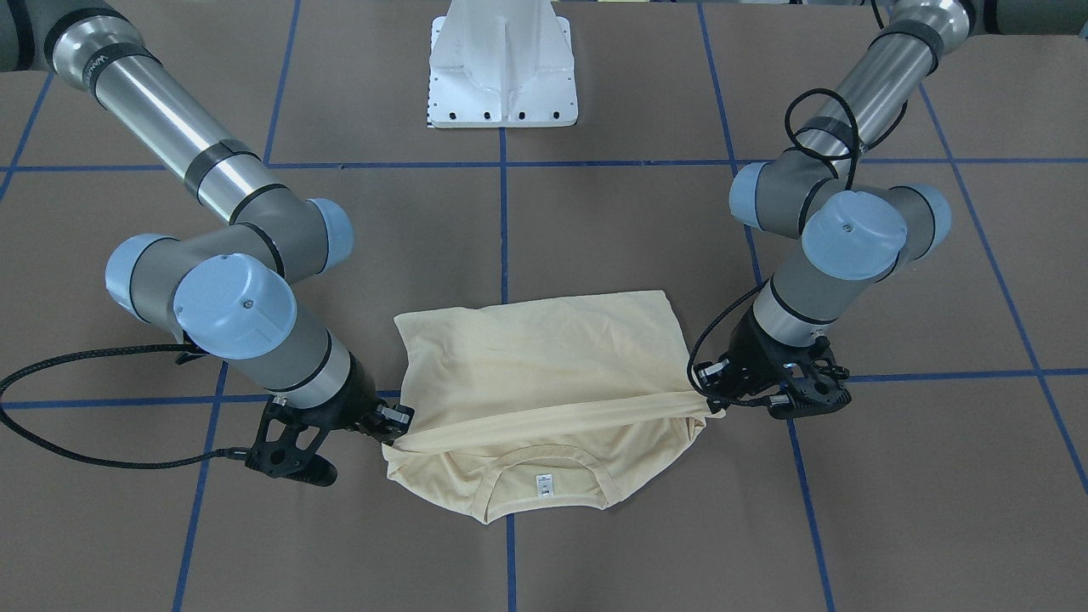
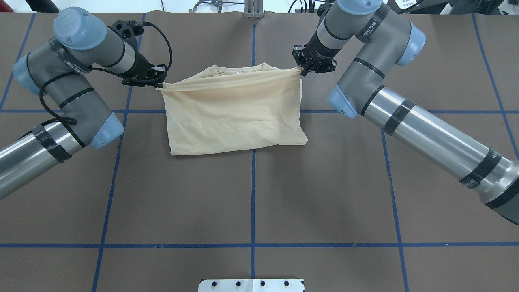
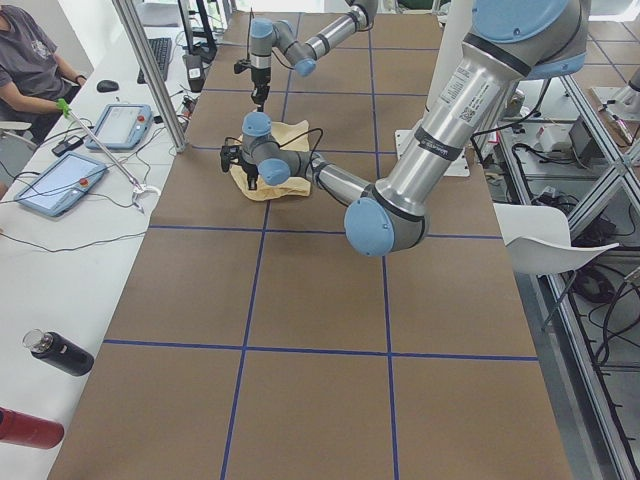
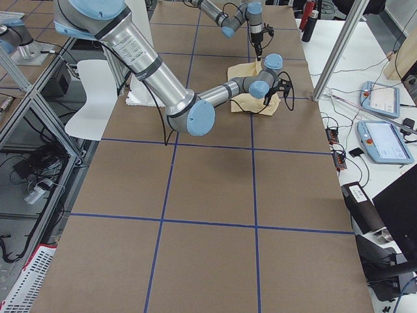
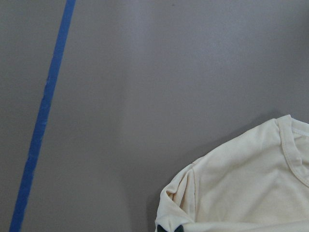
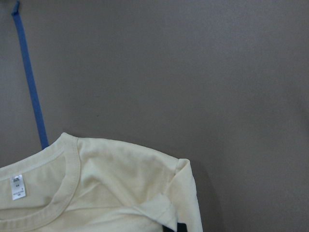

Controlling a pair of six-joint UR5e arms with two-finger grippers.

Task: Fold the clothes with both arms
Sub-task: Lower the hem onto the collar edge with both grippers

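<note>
Matte brown table (image 2: 324,194) | thin cream shirt (image 2: 235,109), folded, taut edge | left tool (image 2: 159,82), right tool (image 2: 303,69) pinching corners

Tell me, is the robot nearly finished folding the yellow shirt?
About halfway, it seems. Done: no sleeves stick out, and the shirt is already doubled over into a rectangle. In hand: the left fingers and right fingers each pinch one end of a stretched edge near the collar. Left: lay that edge down, let go, and probably fold once more; the neck label shows uncovered.

Bright, even light — soft shadows
</note>
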